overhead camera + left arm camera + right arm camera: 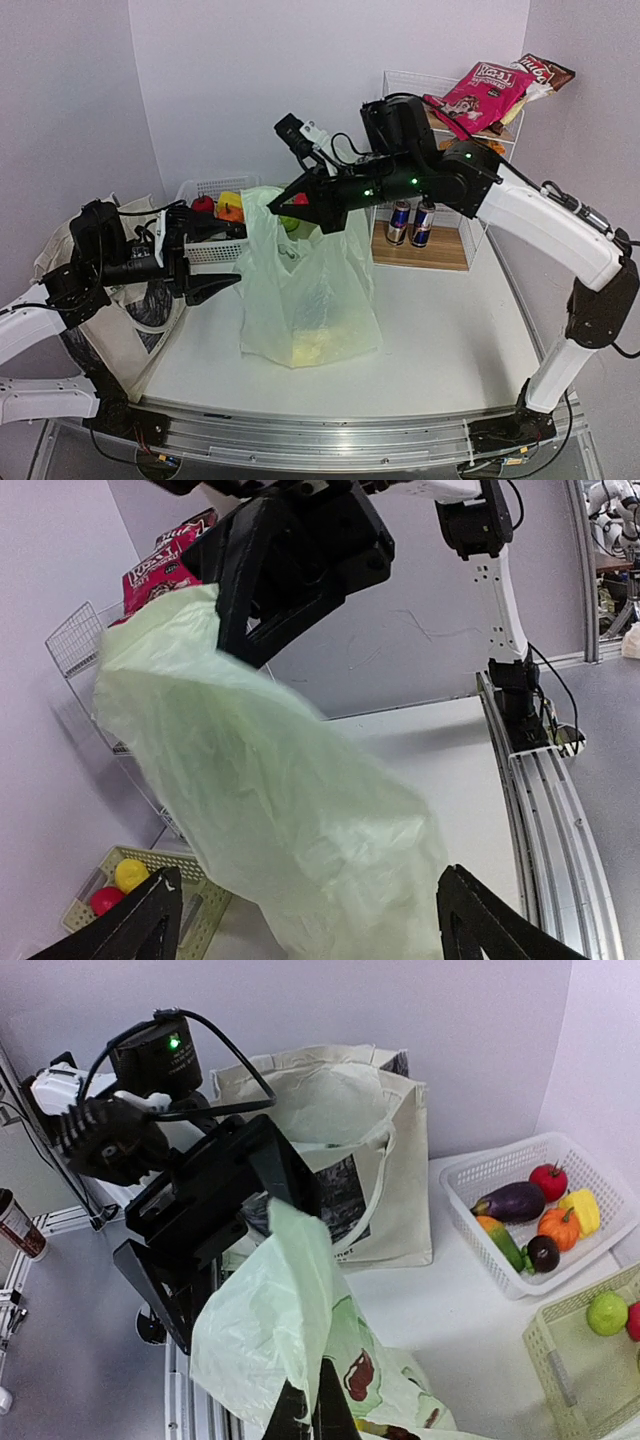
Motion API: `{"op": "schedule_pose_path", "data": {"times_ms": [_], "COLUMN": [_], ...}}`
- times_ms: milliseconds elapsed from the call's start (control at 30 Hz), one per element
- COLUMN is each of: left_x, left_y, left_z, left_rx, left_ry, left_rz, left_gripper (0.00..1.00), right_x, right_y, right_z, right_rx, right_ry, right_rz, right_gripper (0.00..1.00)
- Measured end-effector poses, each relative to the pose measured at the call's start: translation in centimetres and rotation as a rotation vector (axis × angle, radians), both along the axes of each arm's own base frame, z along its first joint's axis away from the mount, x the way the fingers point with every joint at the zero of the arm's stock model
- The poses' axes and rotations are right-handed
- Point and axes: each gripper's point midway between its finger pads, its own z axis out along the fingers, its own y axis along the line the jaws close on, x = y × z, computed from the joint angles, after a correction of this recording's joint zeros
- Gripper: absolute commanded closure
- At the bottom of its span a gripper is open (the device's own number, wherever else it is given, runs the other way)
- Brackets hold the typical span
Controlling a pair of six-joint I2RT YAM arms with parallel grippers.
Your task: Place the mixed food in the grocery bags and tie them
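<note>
Pale-green plastic bag (310, 300) upright on white table (450, 330), right gripper (305, 1405) pinched closed on its top edge, left gripper (310, 870) spread wide beside it, apparently not touching.

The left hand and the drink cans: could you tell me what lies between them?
The pale-green plastic bag, its top pinched in the right hand, stands between left hand and drink cans in the top external view.

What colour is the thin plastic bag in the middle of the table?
The plastic bag is pale green with avocado prints, clearest in the right wrist view.
</note>
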Motion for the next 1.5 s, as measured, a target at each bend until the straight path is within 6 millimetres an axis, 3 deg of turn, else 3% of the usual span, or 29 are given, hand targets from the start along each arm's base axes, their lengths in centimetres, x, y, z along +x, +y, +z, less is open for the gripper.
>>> {"op": "schedule_pose_path", "data": {"times_ms": [133,367,567,867,967,1100,1200,1333,1500], "left_x": [0.1,0.6,0.3,0.8,1.9,3.4,4.5,5.5,6.1], "left_y": [-0.4,-2.8,-3.4,-4.1,-4.6,-4.6,-4.2,-3.6,-3.0], "left_z": [0.7,-0.2,-0.7,1.8,2.0,1.3,0.7,0.1,-0.1], "left_rx": [-0.024,-0.023,-0.026,-0.075,-0.085,-0.081,-0.079,-0.072,-0.061], "left_ry": [0.071,0.241,0.33,0.352,0.369,0.381,0.367,0.336,0.294], "left_rz": [-0.017,-0.122,-0.172,-0.203,-0.171,-0.09,-0.026,0.021,0.031], "left_gripper": [0.01,0.01,0.0,0.01,0.14,0.65,0.87,0.99,1.0], "right_x": [-1.0,-1.5,0.4,2.8,2.9,3.4,4.1,4.6,4.2], "right_y": [-0.5,0.3,1.2,3.8,5.2,5.8,5.4,5.0,5.0], "right_z": [1.8,2.2,2.4,4.0,4.0,3.4,3.5,3.8,4.0], "right_rx": [0.033,0.038,0.033,0.04,0.033,0.002,-0.013,-0.021,-0.005], "right_ry": [-0.068,-0.15,-0.246,-0.442,-0.494,-0.538,-0.563,-0.581,-0.575], "right_rz": [0.026,0.026,-0.093,-0.289,-0.325,-0.368,-0.41,-0.445,-0.441], "right_gripper": [1.0,1.0,1.0,1.0,1.0,1.0,1.0,1.0,0.99]}}
